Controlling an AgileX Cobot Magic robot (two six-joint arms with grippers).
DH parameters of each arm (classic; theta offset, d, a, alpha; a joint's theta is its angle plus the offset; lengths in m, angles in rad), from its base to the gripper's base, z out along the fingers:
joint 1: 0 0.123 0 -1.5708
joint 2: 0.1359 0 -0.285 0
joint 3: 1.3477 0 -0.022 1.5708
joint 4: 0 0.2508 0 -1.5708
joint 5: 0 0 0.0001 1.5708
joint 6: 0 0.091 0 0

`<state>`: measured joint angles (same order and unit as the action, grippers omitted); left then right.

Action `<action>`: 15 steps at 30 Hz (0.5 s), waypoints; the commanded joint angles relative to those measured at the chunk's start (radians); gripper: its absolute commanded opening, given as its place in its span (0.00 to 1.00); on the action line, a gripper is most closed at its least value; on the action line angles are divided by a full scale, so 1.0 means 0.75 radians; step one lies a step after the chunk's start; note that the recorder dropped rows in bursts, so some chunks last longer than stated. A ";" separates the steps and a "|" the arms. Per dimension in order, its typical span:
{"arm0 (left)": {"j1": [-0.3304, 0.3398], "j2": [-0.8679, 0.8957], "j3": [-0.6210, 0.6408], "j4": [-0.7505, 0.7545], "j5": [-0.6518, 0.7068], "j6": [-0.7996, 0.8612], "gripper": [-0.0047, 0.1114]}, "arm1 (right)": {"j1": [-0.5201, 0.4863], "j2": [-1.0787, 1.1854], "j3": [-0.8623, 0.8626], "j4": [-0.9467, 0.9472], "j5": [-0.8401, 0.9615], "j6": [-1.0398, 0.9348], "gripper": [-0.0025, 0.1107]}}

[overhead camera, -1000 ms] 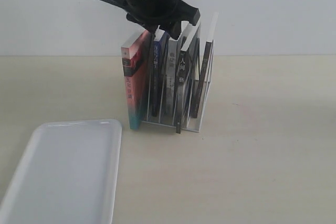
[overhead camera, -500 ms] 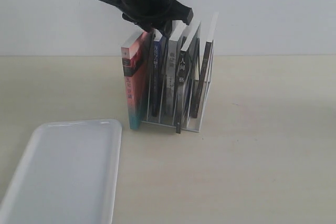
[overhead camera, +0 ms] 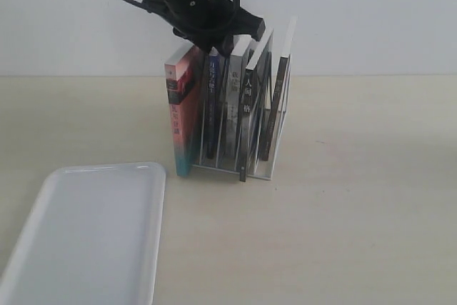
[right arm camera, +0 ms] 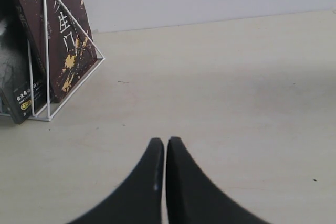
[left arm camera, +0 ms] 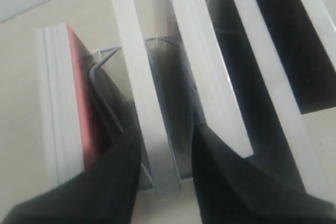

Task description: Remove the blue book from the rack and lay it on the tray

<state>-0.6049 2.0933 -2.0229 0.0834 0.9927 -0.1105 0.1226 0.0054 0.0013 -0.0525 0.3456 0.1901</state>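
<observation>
Spine of the blue book (overhead camera: 213, 89) faces front, its long axis vertical.

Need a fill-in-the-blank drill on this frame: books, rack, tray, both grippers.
1. The left gripper straddles the ___ edge of the blue book.
2. The tray is ___.
3. The right gripper is ___.
4. In the exterior view, the pink-and-teal book stands at the rack's ___ end.
Missing: top; empty; shut; left.
</observation>
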 commanded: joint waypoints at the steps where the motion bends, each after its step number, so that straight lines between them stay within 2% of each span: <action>1: 0.001 0.032 -0.011 -0.012 0.015 -0.012 0.31 | -0.001 -0.007 -0.002 -0.006 -0.016 -0.008 0.03; 15: 0.001 0.068 -0.011 0.008 -0.008 -0.012 0.31 | -0.001 -0.007 -0.002 -0.006 -0.016 -0.008 0.03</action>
<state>-0.6049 2.1427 -2.0229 0.0898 0.9987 -0.1121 0.1226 0.0054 0.0013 -0.0525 0.3456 0.1901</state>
